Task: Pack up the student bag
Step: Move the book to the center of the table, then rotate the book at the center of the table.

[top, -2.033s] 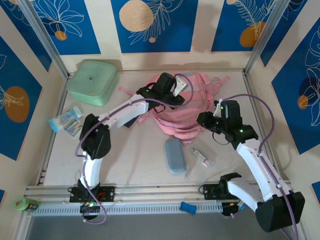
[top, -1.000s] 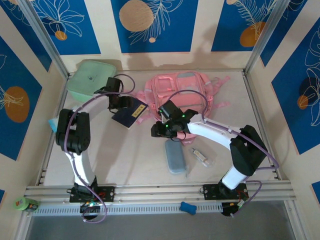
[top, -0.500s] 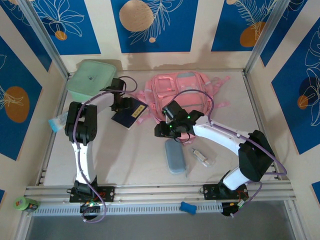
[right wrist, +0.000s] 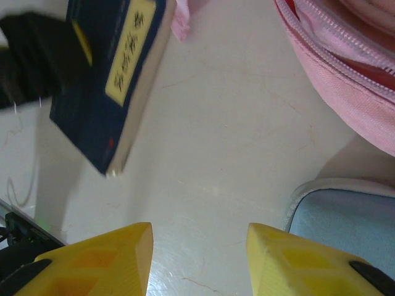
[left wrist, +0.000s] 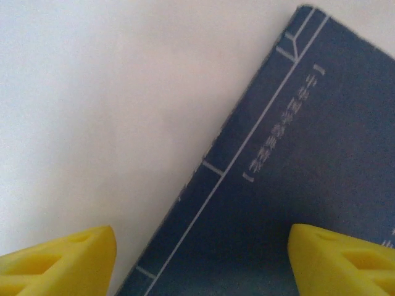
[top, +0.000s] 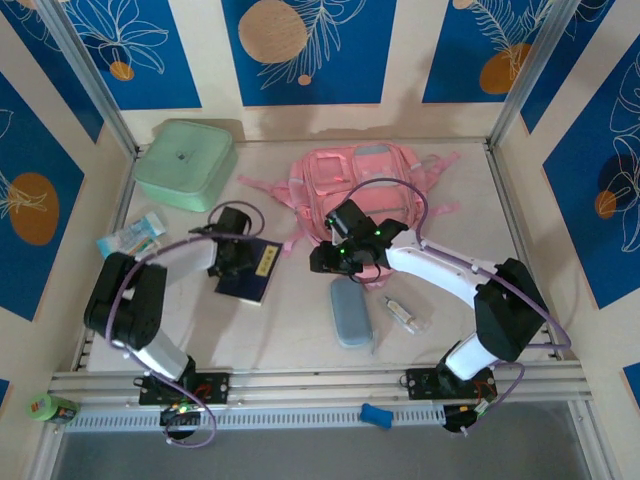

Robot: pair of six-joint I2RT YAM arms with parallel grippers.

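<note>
At your far left sits the green box (top: 185,163), with a small packet (top: 130,237) nearer you. Next comes the left gripper (top: 238,265), over the dark blue book (top: 252,282). Its wrist camera shows you what the top camera cannot. The yellow fingers (left wrist: 58,262) stand wide apart and grip nothing. One is over the bare table (left wrist: 92,92) and one is over the cover, where you can see thin white lines and tiny letters.

In the middle, by the far wall, the student bag (top: 365,185) lies flat with its pockets up. Its long side seems to run from the far wall toward you, but the right arm hides its near end. The right gripper (top: 320,262) hangs just off that end. Its fingers (right wrist: 99,259) are apart with nothing between them. That wrist camera shows you the bag's zip (right wrist: 345,49) and a corner of the blue case (top: 350,312) lying near the bag.
</note>
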